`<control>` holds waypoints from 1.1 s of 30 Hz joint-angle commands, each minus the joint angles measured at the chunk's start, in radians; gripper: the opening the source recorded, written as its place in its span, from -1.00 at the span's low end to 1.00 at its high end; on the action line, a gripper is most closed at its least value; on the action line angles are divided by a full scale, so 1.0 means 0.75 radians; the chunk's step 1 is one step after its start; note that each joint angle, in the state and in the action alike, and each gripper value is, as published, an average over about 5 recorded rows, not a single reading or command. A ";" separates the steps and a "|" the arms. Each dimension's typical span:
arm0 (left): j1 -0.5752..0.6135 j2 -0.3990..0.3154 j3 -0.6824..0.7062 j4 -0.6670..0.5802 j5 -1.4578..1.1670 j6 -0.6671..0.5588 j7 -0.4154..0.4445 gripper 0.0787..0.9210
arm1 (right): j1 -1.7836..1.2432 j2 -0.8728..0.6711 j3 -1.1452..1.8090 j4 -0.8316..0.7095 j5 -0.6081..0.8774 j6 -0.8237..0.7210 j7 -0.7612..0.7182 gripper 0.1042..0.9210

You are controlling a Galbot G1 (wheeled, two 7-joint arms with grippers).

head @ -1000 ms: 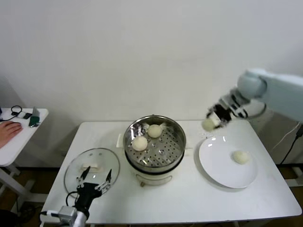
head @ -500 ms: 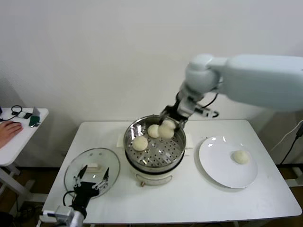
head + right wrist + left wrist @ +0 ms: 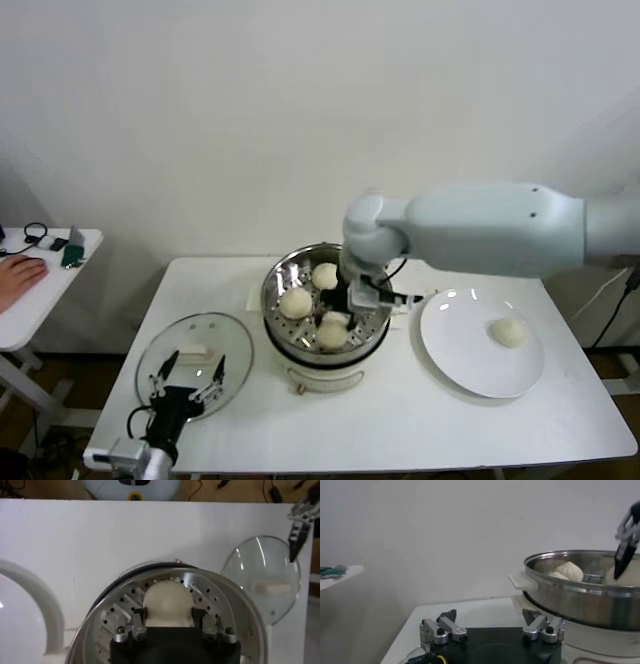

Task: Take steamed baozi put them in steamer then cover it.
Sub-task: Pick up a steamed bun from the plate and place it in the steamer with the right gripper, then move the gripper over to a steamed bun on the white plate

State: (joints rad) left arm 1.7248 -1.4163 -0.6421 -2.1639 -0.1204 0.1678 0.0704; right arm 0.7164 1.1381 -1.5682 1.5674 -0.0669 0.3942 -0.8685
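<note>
Right gripper (image 3: 168, 630) jaws pinching a smooth round baozi (image 3: 168, 603) (seemingly seated) in perforated steel steamer (image 3: 372, 285).

- I see a white table (image 3: 400, 430) filling most of the head view.
- On its right half sits a round white plate (image 3: 455, 345).
- Behind the table I have a plain white wall (image 3: 250, 120).
- Off to the far left stands a small white side table (image 3: 40, 290), apart from the main one.
- A person's hand (image 3: 18, 272) rests flat on it.
- Near that hand lie a dark cable (image 3: 32, 236) and a small green object (image 3: 70, 257) I cannot identify.
</note>
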 commanded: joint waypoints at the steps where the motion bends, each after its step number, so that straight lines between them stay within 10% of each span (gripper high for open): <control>1: 0.003 -0.002 -0.003 0.000 -0.002 -0.002 -0.001 0.77 | -0.137 0.034 0.005 -0.047 -0.145 0.018 0.057 0.26; 11: 0.000 -0.010 0.011 -0.009 0.007 -0.002 -0.001 0.77 | 0.010 -0.080 0.065 -0.055 -0.033 0.036 0.084 0.72; 23: -0.012 0.004 0.017 -0.004 0.010 -0.001 0.000 0.77 | 0.684 -0.465 -0.503 -0.327 0.867 -0.338 -0.306 0.76; 33: -0.037 0.011 0.014 0.020 0.004 0.002 0.003 0.77 | 0.238 -0.881 -0.434 -0.392 0.573 -0.679 -0.191 0.76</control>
State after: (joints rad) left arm 1.6984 -1.4097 -0.6309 -2.1521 -0.1166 0.1682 0.0723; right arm 1.0273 0.7158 -1.8756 1.3453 0.3629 0.0902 -1.0095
